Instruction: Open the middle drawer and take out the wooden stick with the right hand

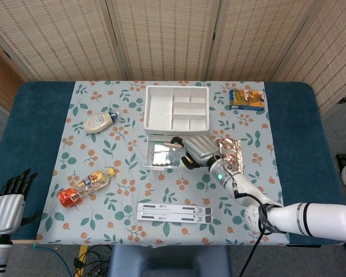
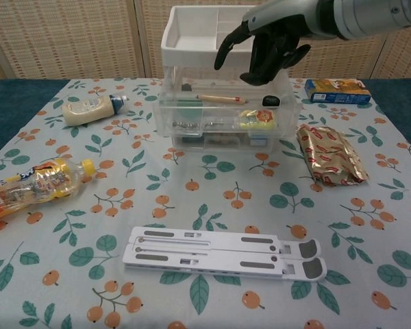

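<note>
Woven folding screens stand behind a blue table [image 1: 40, 109] covered by a cloth printed with oranges and leaves. Near the back of the cloth sits a clear drawer unit [image 2: 222, 89] with a white divided tray [image 1: 176, 108] on top. Its middle drawer [image 2: 192, 112] is pulled out toward the robot, and the wooden stick [image 2: 221, 99] lies across it, pointing left to right.

The right hand [image 2: 267, 42] hangs above the open drawer, palm down, its dark fingers curled loosely and spread, holding nothing. From the head view the fingertips look close to the stick, though whether they touch it is hard to tell. The left hand [image 1: 7, 199] hovers off the cloth at the table's near left corner, fingers straight and apart, empty.

Left of the drawers lie a pale sauce bottle [image 1: 99, 122] and, nearer, an orange drink bottle [image 1: 85, 187]. A white folding stand [image 2: 222, 253] lies at the front, a gold foil packet [image 2: 331, 156] sits to the right, and a small blue box [image 2: 337, 90] lies beyond it.
</note>
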### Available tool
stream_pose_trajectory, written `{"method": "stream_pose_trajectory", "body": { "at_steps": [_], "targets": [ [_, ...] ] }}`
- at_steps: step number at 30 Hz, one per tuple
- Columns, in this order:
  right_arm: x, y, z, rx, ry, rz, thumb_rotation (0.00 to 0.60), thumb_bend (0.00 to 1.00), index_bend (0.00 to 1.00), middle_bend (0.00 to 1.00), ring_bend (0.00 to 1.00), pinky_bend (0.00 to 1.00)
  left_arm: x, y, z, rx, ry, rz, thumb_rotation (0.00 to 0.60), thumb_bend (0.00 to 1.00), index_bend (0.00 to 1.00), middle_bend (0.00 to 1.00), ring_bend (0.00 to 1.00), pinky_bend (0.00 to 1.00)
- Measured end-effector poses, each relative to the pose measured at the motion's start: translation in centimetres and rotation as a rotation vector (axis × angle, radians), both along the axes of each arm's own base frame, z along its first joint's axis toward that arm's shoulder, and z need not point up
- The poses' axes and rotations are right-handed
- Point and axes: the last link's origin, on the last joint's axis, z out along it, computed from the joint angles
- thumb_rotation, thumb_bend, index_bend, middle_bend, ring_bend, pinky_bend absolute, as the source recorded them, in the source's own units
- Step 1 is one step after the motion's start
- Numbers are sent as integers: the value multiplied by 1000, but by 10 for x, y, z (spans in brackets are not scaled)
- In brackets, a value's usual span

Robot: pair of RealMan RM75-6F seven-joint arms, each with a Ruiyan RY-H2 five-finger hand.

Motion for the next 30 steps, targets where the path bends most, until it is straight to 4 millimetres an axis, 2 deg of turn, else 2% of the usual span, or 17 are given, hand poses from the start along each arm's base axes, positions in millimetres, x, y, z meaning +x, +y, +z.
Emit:
{"method": "stream_pose_trajectory", "body": {
  "at_steps": [8, 30],
  "targets": [
    [3, -4, -16, -3, 73, -33, 600, 727, 185, 967, 1000, 1000, -1, 0, 0, -2, -3, -1, 600, 137, 98, 67, 100, 106],
    [9, -20, -39, -32, 131, -91, 600, 728, 185, 964, 1000, 1000, -5, -2, 1, 4, -7, 9, 600, 136, 98, 67, 100, 106]
  ]
}}
